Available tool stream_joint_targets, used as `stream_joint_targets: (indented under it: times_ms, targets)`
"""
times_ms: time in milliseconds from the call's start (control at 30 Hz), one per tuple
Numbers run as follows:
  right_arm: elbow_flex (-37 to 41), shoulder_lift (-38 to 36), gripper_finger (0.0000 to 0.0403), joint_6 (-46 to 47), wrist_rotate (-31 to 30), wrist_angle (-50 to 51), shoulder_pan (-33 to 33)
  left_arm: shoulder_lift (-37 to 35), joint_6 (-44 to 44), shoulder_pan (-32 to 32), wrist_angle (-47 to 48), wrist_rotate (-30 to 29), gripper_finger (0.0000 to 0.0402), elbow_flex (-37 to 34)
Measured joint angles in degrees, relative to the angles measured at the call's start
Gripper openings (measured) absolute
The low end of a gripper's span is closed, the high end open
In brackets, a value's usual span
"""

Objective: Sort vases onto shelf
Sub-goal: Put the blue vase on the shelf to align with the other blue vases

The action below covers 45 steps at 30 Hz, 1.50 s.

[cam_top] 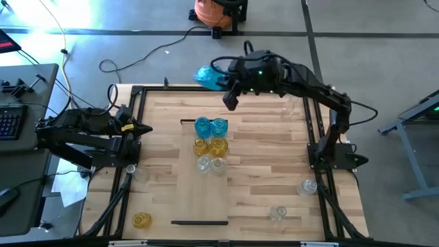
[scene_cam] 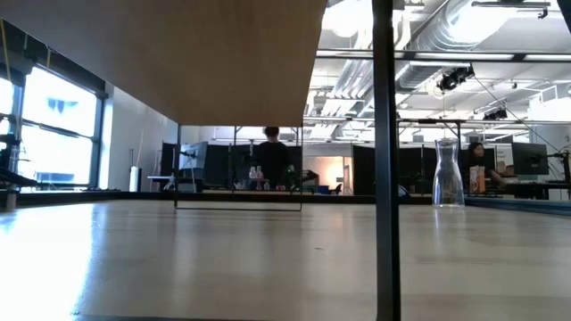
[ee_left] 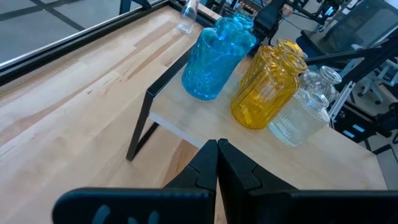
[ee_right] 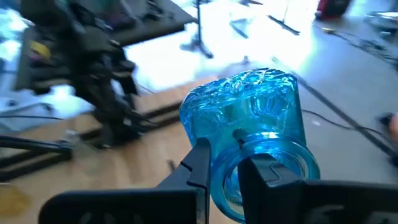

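The left gripper is waiting at the table's left edge with its fingers pressed fully together, holding nothing. Just ahead of those fingertips, the near end of the shelf is standing on its dark strip leg, and on it six vases are sitting in two rows: a blue pair closest to the fingers, a yellow pair in the middle, and a clear pair farthest away. A loose yellow vase is lying on the tabletop, well behind and to the side of those fingers.

Farther right, the right gripper is hanging near the table's far edge, its fingers nearly closed and pinching the rim of a blue vase, one finger inside the mouth and one outside, the body sticking out beyond the fingertips. Clear vases are resting on the table's right part, well apart from that gripper.
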State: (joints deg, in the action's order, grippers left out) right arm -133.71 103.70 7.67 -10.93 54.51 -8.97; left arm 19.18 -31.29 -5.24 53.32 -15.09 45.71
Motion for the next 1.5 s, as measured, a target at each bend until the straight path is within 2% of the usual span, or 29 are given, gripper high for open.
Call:
stream_joint_targets:
  times_ms: [133,333,600,733,900,1233,1367,1500]
  targets:
    - [0.00,1.61,0.0022,1.83,4.65,-5.07,1.09,0.00,0.02,-0.01,0.02,-0.28,0.0001,0.00]
    - [-0.02,5.60,0.0022,3.54,9.38,-7.51,4.24,0.00,0.02,0.00,0.00,-0.19,0.0001,0.00]
    - [-0.02,9.52,0.0022,9.02,13.87,-8.70,8.60,-0.07,0.36,-0.01,0.22,10.48,0.0001,1.46]
    - [-0.02,10.47,0.0022,11.85,14.76,-9.16,10.84,-0.09,1.90,-0.03,0.29,11.90,0.0001,5.23]
    - [-0.02,12.19,0.0022,15.64,18.82,-11.09,12.82,-0.10,3.39,-0.03,1.17,12.85,0.0001,10.22]
    - [0.00,17.60,0.0022,23.28,21.11,-19.16,13.78,0.50,1.86,-0.03,4.30,19.36,0.0001,11.29]
    - [0.04,18.45,0.0022,25.41,20.96,-18.86,13.02,0.80,0.80,-0.06,4.48,23.64,0.0001,11.32]
    - [0.04,18.47,0.0022,26.82,20.49,-18.75,12.61,0.79,0.44,-0.06,3.88,24.66,0.0001,11.28]
